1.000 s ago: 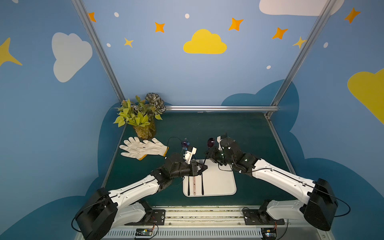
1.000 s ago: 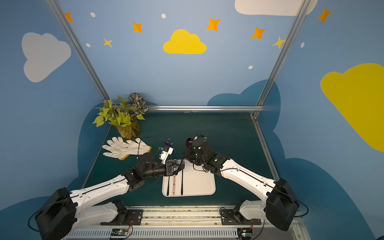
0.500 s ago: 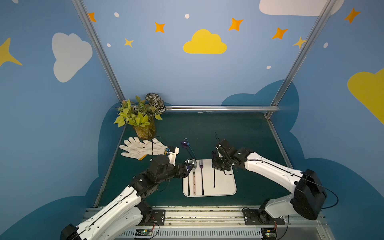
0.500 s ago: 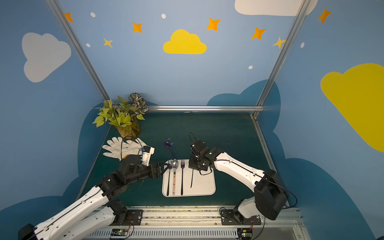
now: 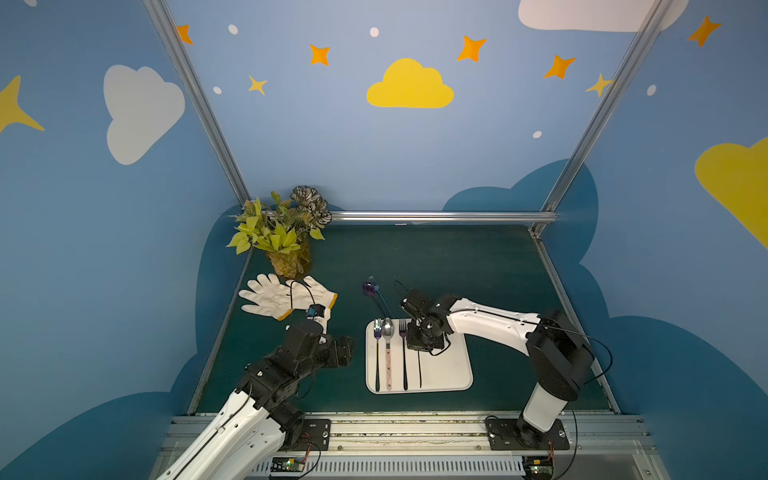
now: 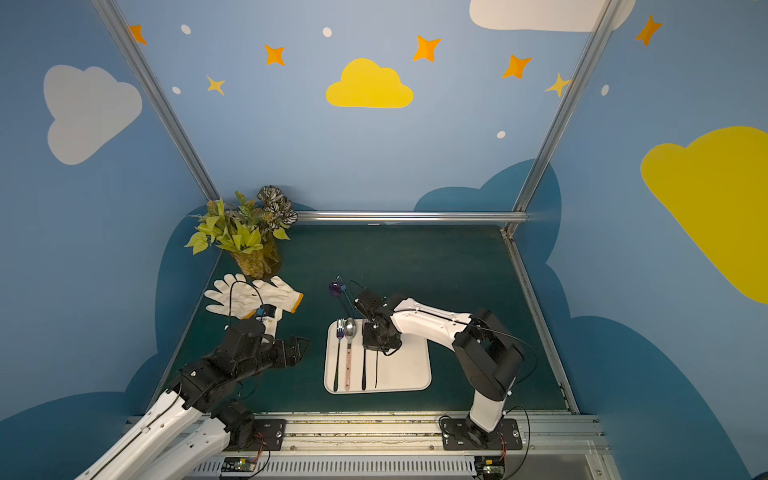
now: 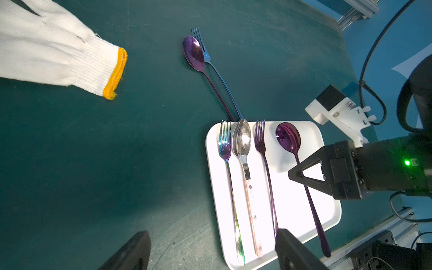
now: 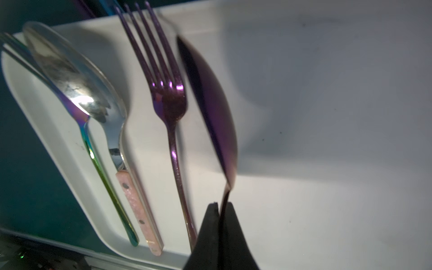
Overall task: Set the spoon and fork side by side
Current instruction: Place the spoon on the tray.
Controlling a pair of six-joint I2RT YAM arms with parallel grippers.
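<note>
The left gripper [image 5: 348, 351] hangs over the green mat [image 5: 436, 266] with jaws spread wide, holding nothing. On the white tray [image 5: 451, 368] a rainbow fork [image 7: 228, 168], a silver spoon [image 7: 243, 142] (pink handle) and a purple fork [image 7: 264, 149] lie in a row. Just beside them is the purple spoon [image 7: 288, 138], its handle pinched by the right gripper [image 8: 219, 210].

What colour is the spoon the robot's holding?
The spoon is shiny purple, best seen in the left wrist view.
</note>
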